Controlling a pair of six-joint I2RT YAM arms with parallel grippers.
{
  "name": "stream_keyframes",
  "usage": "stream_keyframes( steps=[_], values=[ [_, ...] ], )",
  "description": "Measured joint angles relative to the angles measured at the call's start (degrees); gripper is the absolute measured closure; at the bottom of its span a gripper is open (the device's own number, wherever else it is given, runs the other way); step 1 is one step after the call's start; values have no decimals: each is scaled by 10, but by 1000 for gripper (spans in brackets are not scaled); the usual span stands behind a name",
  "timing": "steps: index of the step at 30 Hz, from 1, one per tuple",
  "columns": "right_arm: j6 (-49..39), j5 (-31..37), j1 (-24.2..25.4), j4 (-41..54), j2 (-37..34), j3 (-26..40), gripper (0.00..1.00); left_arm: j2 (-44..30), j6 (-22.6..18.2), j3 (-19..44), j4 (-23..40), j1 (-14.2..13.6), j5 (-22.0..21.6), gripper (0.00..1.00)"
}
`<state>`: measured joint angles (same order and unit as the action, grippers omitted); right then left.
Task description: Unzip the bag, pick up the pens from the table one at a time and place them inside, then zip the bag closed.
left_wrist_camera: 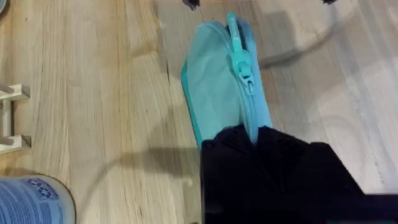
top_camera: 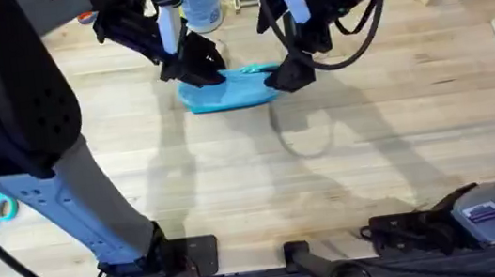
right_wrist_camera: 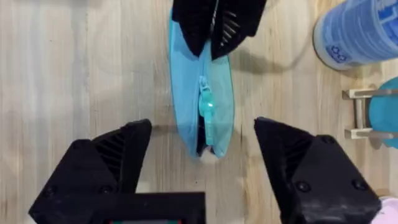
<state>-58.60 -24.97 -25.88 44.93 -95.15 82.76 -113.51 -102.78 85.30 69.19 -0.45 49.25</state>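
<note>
My right end effector (right_wrist_camera: 202, 177) hangs wide over the pouch's (right_wrist_camera: 217, 109) zipper pull (right_wrist_camera: 206, 102); my left end effector (right_wrist_camera: 214, 28) pinches its far end. Zipping it closed remains, I judge.

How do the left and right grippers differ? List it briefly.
The left gripper is shut on one end of the bag; the right gripper is open, holding nothing. The left grips fabric; the right's fingers straddle its other end, apart from it. Both are black, low over the table.
</note>
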Motion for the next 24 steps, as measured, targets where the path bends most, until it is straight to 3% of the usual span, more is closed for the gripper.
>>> stream_keyframes(
  steps=[10,24],
  values=[
    [-9,-7,-19,-15,-58,0,5,0,0,0,0,0,0,959],
    [-13,-14,-20,-18,-64,0,6,0,0,0,0,0,0,959]
  ],
)
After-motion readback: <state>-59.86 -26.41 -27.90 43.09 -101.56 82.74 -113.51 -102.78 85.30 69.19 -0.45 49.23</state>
